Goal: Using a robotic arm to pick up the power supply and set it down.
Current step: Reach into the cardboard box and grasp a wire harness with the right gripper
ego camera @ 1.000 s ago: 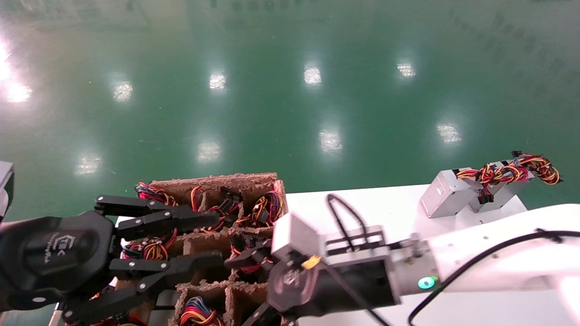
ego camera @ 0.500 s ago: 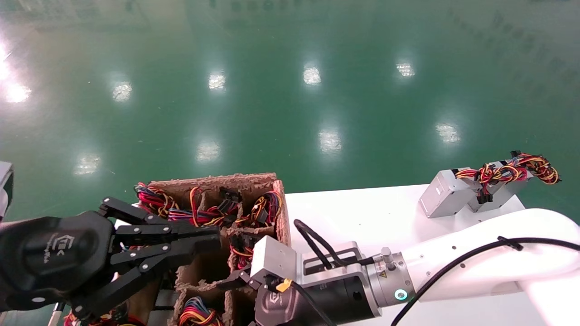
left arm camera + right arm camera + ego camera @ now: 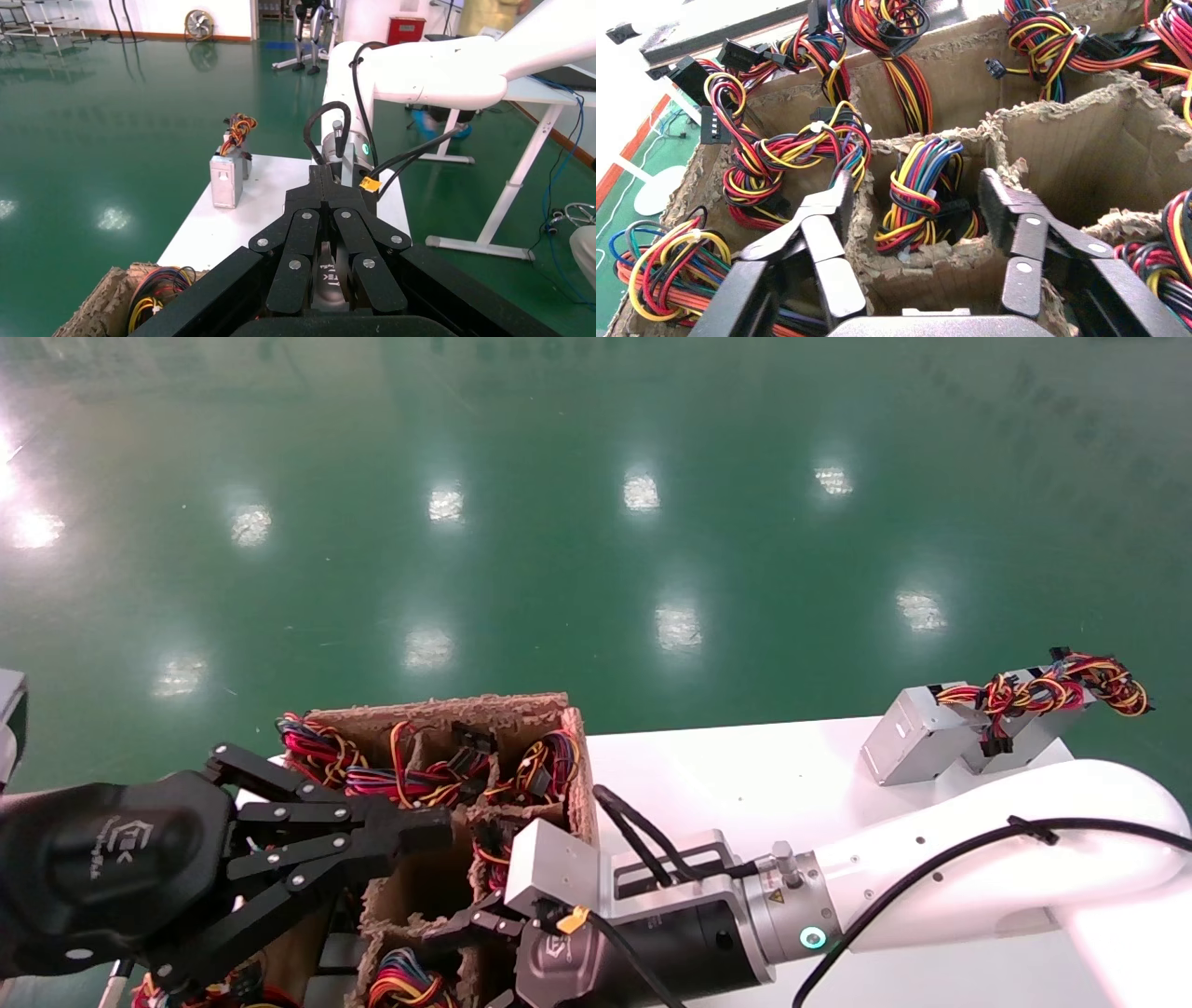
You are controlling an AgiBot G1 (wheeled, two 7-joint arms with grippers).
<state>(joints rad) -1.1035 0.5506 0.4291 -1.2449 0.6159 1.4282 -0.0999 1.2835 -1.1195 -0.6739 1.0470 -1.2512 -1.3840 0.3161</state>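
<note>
The robotic arm is my right arm [image 3: 978, 868], reaching down into a cardboard divider box [image 3: 521, 708]. Its gripper [image 3: 919, 203] is open, one finger on each side of a cell. That cell holds a power supply's bundle [image 3: 921, 200] of red, yellow, blue and black wires; its metal body is hidden below them. Nothing is gripped. In the head view the right gripper [image 3: 477, 960] sits low at the box's near cells. Two silver power supplies [image 3: 917, 738] with wire bundles stand on the white table's far right corner. My left gripper [image 3: 430, 826] hovers shut over the box's left side.
The box's other cells hold several more wire bundles [image 3: 793, 151] between torn cardboard walls [image 3: 933, 253]. The white table [image 3: 745, 775] lies between the box and the two units [image 3: 226, 181]. Green floor lies beyond the table edge.
The right arm has dropped and pulled nearer, sinking its gripper into the box. The left gripper, open a second ago, has shut and hardly moved since.
</note>
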